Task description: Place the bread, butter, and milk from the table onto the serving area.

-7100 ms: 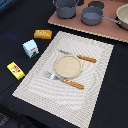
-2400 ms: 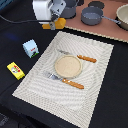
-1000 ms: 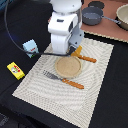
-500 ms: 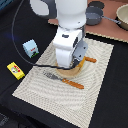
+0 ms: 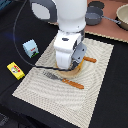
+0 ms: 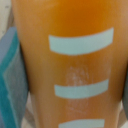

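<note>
The bread point(image 6: 64, 25), an orange loaf with pale score lines, fills the wrist view between my fingers point(image 6: 7, 75). My gripper point(image 5: 76, 64) is shut on it, low over the round tan plate point(image 5: 75, 71) on the striped placemat point(image 5: 97, 87). In the exterior view the arm's hand hides the loaf. The milk point(image 5: 31, 48) stands on the dark table off the placemat, towards the exterior view's left. The butter point(image 5: 15, 70) lies nearer the front on that same side.
A fork point(image 5: 52, 77) lies on the placemat in front of the plate, and a knife's wooden handle point(image 5: 90, 60) shows behind it. A pinkish-brown board point(image 5: 107, 31) with a grey pot point(image 5: 95, 16) stands at the back. A black cable point(image 5: 20, 30) loops beside the arm.
The bread is gone from its spot on the table at the back left. The arm has carried it across to the plate and come down lower over it.
</note>
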Motion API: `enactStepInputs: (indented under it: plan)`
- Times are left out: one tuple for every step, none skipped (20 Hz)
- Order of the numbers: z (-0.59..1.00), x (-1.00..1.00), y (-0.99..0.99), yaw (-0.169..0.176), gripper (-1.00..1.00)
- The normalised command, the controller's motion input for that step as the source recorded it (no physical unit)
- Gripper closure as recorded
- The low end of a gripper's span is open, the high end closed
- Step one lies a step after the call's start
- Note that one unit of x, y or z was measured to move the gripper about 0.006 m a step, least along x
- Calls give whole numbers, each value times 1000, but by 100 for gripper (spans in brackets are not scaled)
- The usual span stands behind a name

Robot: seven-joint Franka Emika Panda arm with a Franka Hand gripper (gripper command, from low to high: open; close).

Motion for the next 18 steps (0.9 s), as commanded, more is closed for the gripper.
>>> enactStepInputs:
  plan:
    - [146, 366, 0, 0, -100]
    - [131, 309, 0, 0, -100]
    - [103, 197, 0, 0, -100]
    - [103, 91, 0, 0, -100]
    - [89, 0, 0, 0, -100]
    - [89, 0, 0, 0, -100]
    - [103, 0, 0, 7, -100]
    - [123, -94, 0, 13, -100]
    - [171, -117, 0, 18, -100]
    - [214, -174, 0, 19, -100]
    - [203, -286, 0, 18, -100]
    - [249, -377, 0, 18, -100]
    - [263, -429, 0, 17, -100]
    - [303, -460, 0, 18, -100]
    - [311, -497, 0, 16, -100]
    - [323, -571, -60, 5, -100]
    - [326, -611, -106, 0, -100]
    - [349, -700, -117, 0, -100]
